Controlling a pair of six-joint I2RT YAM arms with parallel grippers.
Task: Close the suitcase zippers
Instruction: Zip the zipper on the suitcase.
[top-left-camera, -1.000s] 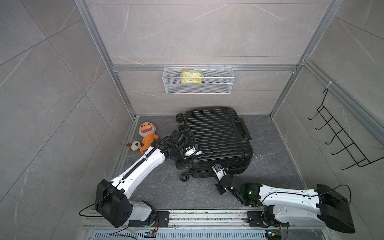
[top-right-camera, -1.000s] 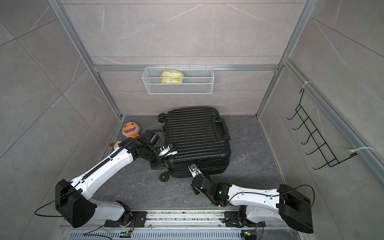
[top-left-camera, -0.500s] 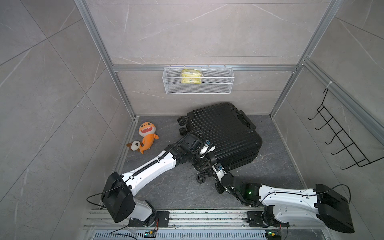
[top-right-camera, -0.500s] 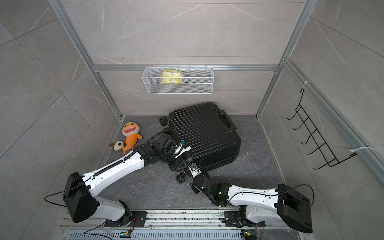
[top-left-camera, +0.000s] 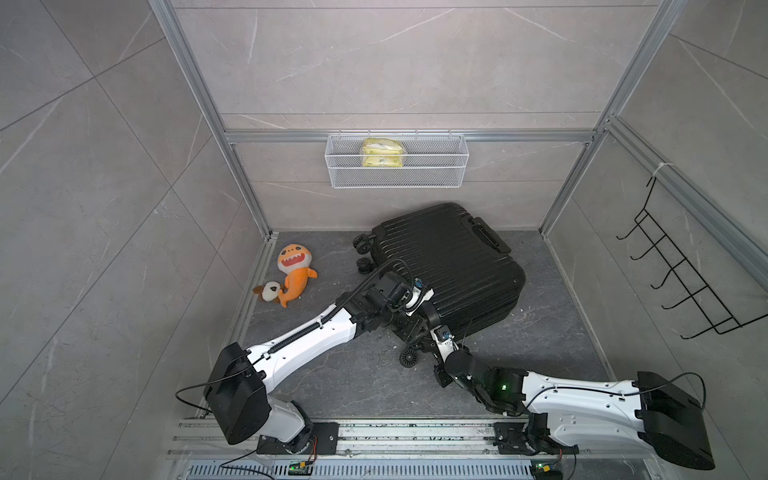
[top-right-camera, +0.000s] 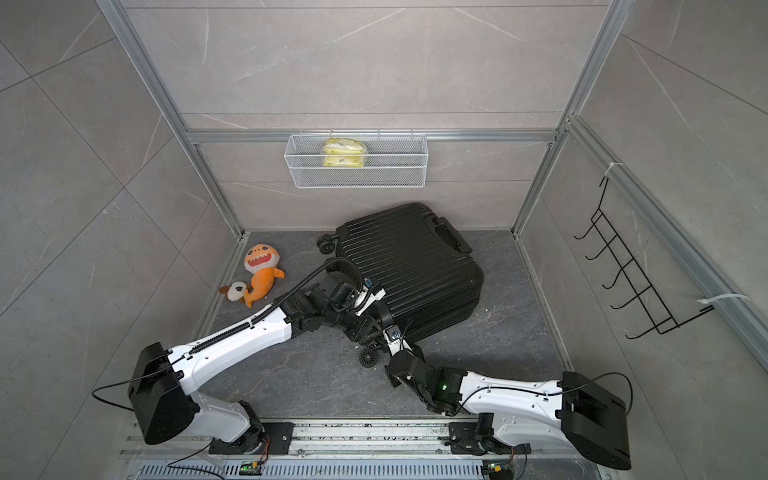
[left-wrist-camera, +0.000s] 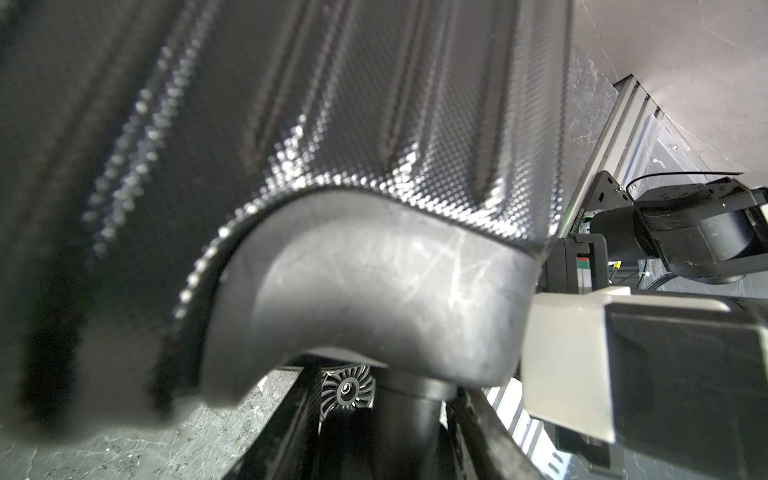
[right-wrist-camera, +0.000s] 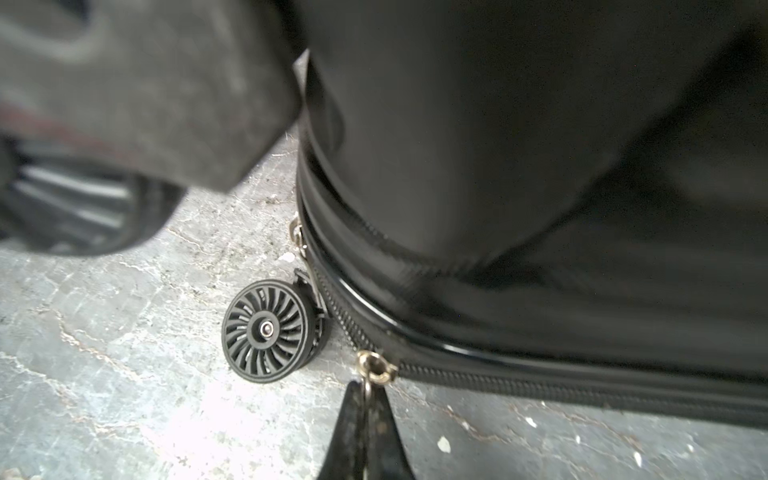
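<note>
The black ribbed suitcase (top-left-camera: 449, 266) (top-right-camera: 407, 266) lies flat on the grey floor, turned askew, with its near-left corner between both arms. In the left wrist view my left gripper (left-wrist-camera: 382, 415) is closed around the black stem of a wheel under the corner's wheel housing (left-wrist-camera: 374, 291). The zippers' track (right-wrist-camera: 540, 386) runs along the rim. My right gripper (right-wrist-camera: 365, 399) is shut on the pull hanging from a brass slider (right-wrist-camera: 376, 370), right beside a spoked wheel (right-wrist-camera: 266, 328). A second slider (right-wrist-camera: 296, 232) sits farther along the rim.
An orange shark plush (top-left-camera: 295, 270) and a small brown-and-white plush (top-left-camera: 270, 291) lie at the left wall. A wire basket (top-left-camera: 397, 166) with a yellow pack hangs on the back wall. A black hook rack (top-left-camera: 681, 282) is on the right wall.
The suitcase has turned counterclockwise and its near-left corner has swung right. My left arm went right with that corner. The right gripper stays shut at the rim.
</note>
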